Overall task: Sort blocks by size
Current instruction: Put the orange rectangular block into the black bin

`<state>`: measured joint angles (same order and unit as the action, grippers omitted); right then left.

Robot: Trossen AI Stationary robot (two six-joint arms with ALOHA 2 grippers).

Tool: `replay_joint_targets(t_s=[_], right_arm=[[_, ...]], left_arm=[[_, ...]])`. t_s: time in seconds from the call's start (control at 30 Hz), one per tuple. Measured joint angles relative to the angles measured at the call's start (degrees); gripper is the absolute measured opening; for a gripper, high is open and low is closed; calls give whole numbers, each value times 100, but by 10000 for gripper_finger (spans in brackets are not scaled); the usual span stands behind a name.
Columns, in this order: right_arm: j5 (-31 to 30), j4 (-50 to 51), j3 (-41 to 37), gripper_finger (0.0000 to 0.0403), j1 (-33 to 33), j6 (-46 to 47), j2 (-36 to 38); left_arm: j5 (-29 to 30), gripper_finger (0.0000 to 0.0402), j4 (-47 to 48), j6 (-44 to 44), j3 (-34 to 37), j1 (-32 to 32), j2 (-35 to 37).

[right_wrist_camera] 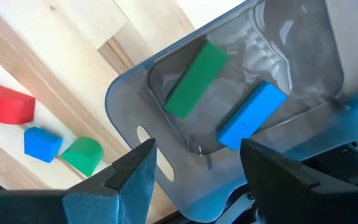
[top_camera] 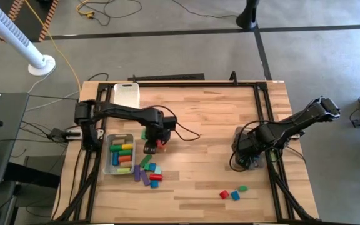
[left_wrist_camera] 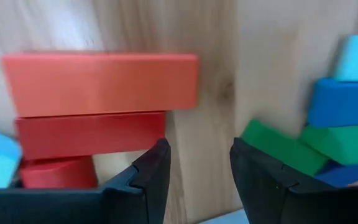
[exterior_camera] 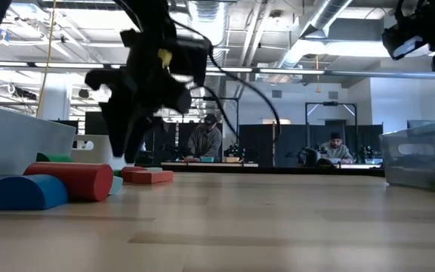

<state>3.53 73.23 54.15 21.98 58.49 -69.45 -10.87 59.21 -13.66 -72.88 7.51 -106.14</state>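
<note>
My left gripper (top_camera: pixel 150 147) (left_wrist_camera: pixel 199 177) points down, open, over bare wood beside the loose blocks (top_camera: pixel 147 172). Two red bars (left_wrist_camera: pixel 98 84) (left_wrist_camera: pixel 89 134) lie to one side of its fingers and green blocks (left_wrist_camera: pixel 284 146) to the other; nothing is between the fingers. My right gripper (top_camera: pixel 250 156) (right_wrist_camera: pixel 197 168) hangs open above the clear bin (right_wrist_camera: pixel 129 93) at the right, touching nothing. A green bar (right_wrist_camera: pixel 194 78) and a blue bar (right_wrist_camera: pixel 250 115) lie on that bin's floor. Three small blocks, red (right_wrist_camera: pixel 11 102), blue (right_wrist_camera: pixel 42 143) and green (right_wrist_camera: pixel 82 155), rest on the table nearby.
A second clear bin (top_camera: pixel 110 164) at the left holds several coloured blocks. A white tray (top_camera: pixel 125 95) sits at the far left. In the low view a red cylinder (exterior_camera: pixel 66 181) and a blue block (exterior_camera: pixel 21 193) lie close to the camera. Bare wood spans the table's middle.
</note>
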Motion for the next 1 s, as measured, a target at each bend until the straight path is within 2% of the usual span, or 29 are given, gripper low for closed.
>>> replay_joint_targets(t_s=[0.27,0.37,0.6,0.8,1.0], right_arm=[[-67,-2,0,263,0,1,0],[-89,-2,0,263,0,-4,-2],[-205,-24,2,263,0,-30,-2],[-205,-42,5,263,99,-4,-2],[-205,-21,53,263,170,-2,-2]], left_arm=[[-188,157,-227,108,-9,-2,-352],[-429,157,-679,118,-9,-4,-297],[-433,157,-1537,442,-13,23,-311],[-433,157,-1415,432,-13,27,-251],[-337,157,-1216,-65,-55,65,-1]])
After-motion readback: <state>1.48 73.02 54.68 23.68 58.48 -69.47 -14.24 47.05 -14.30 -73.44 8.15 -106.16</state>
